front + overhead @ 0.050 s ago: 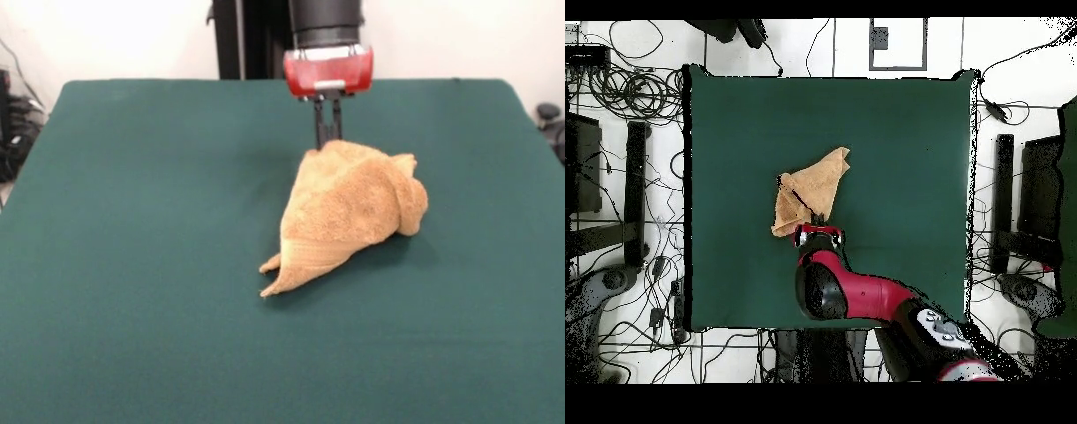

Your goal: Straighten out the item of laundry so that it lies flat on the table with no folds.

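Observation:
The item of laundry, a tan-orange terry towel (pixel 353 212), sits bunched in a folded heap a little right of the table's middle. One pointed corner with a stripe band trails toward the front left. My gripper (pixel 328 139) hangs at a tilt behind the heap, its two thin black fingers (pixel 322 124) close together and pinched on the towel's top rear edge. In the overhead view the towel (pixel 810 188) lies as a crumpled triangle, and the gripper (pixel 816 220) touches its edge nearest the robot. The dark green table (pixel 132 265) spreads wide all round.
Green cloth (pixel 905 150) extends on every side of the towel. Cables and black equipment (pixel 635 180) lie on the floor around the table edges. The red arm (pixel 865 295) reaches in from the table's near edge in the overhead view.

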{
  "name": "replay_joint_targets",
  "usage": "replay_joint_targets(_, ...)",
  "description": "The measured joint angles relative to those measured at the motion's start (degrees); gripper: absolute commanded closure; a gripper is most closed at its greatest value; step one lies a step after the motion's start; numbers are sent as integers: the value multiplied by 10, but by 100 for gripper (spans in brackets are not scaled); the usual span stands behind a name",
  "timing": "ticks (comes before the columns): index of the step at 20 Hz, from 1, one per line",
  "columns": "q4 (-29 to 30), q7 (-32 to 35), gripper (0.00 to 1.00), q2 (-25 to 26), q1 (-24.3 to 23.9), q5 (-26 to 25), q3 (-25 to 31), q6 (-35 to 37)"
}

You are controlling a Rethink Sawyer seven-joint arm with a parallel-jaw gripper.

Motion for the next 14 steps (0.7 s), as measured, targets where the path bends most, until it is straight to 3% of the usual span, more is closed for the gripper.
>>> replay_joint_targets(4,0,0,100,-47,2,4,0,93)
replay_joint_targets(14,0,0,100,-72,9,5,-4,107)
